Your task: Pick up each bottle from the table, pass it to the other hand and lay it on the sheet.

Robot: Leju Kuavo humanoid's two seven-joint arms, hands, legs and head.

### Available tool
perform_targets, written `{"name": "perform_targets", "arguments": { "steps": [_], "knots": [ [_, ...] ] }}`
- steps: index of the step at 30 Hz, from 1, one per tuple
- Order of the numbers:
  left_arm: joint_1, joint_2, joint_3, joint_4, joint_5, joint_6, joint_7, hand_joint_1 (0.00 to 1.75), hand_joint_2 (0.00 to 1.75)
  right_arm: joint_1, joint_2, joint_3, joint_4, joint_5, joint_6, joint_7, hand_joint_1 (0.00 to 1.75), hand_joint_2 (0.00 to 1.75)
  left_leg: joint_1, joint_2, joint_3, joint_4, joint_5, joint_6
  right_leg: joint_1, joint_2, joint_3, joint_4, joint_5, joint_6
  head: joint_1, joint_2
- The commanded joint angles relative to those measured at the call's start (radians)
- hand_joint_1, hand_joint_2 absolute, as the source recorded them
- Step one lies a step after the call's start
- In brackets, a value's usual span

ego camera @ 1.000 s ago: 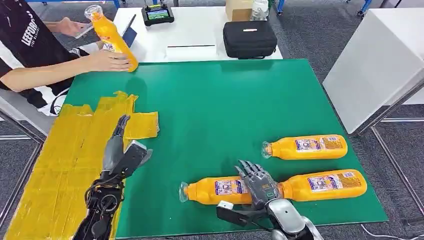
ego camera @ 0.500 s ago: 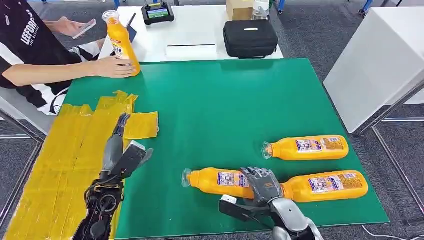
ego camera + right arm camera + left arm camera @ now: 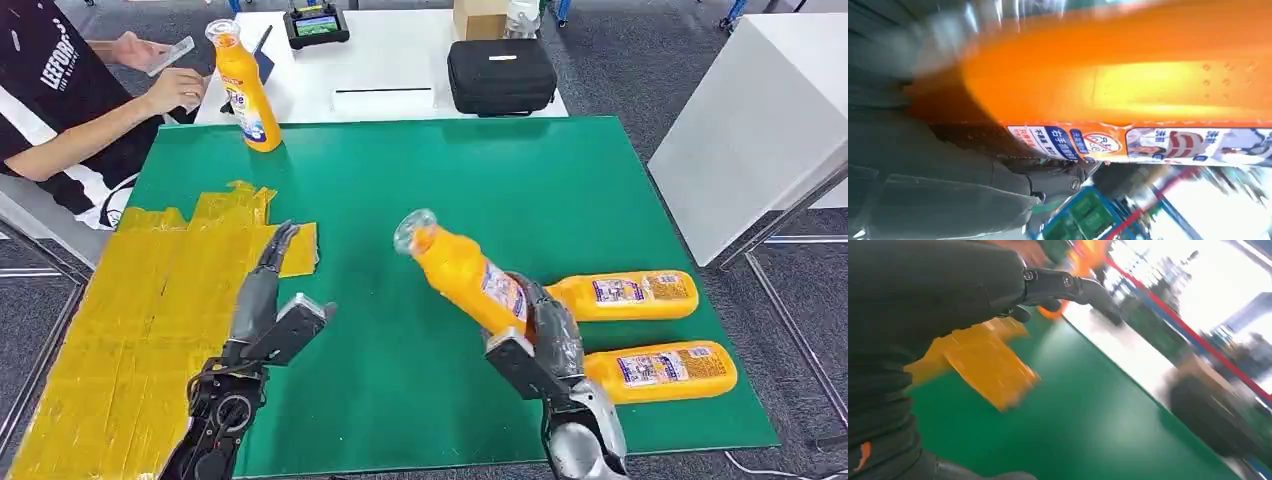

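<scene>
My right hand grips an orange bottle by its lower body and holds it tilted above the green mat, cap end up and toward the left. Close up in the right wrist view, the same bottle lies across my fingers. Two more orange bottles lie on the mat behind and right of that hand, one farther and one nearer. My left hand hovers open, fingers apart, at the edge of the yellow sheet. A fourth bottle stands upright at the mat's far left corner.
A person sits at the far left, one hand beside the upright bottle. Behind the green mat a white table carries a black case and a small device. Another white table stands to the right.
My right hand has lifted the nearest lying bottle off the mat and tipped it up. My left hand has moved slightly right and forward. The person stood their bottle upright and let go.
</scene>
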Motion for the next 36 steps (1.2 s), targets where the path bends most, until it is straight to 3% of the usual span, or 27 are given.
{"name": "perform_targets", "arguments": {
  "steps": [1,3,6,22,36],
  "knots": [
    [-0.079,0.018,-0.176,0.053,0.063,-0.054,0.045,0.00,1.75,-0.077,0.069,-0.069,0.098,-0.248,-0.030,-0.153,1.75,1.75,0.001,0.000,0.006,0.000,-0.002,-0.002,0.000,0.001,0.007,-0.001,-0.002,-0.002,0.000,0.000],
    [-0.105,0.032,-0.210,0.068,0.115,-0.096,0.042,0.00,1.75,-0.110,0.069,-0.065,0.148,-0.344,0.002,-0.180,1.75,1.75,0.001,0.001,0.013,0.000,-0.005,-0.004,0.000,0.003,0.014,-0.001,-0.004,-0.003,0.000,0.000],
    [-0.141,0.040,-0.256,0.079,0.212,-0.140,0.037,0.00,1.75,-0.166,0.068,-0.041,0.235,-0.411,0.013,-0.208,1.75,1.75,0.001,0.002,0.005,-0.001,-0.001,-0.002,0.000,0.002,0.005,-0.001,0.000,-0.001,0.001,0.000],
    [-0.194,0.032,-0.283,0.094,0.500,-0.293,-0.011,0.00,1.75,-0.273,0.086,0.146,0.455,-0.307,0.028,-0.221,1.75,1.75,0.001,0.004,0.008,-0.001,-0.003,-0.002,0.000,0.005,0.007,-0.001,-0.001,-0.001,0.000,0.000],
    [-0.250,0.008,-0.254,0.201,0.741,-0.408,0.032,0.00,1.75,-0.288,0.125,0.296,0.559,-0.140,-0.094,-0.247,1.75,1.75,0.001,0.001,0.004,-0.001,-0.001,-0.002,0.001,0.002,0.004,-0.001,-0.001,-0.001,0.001,0.000]
  ]
}}
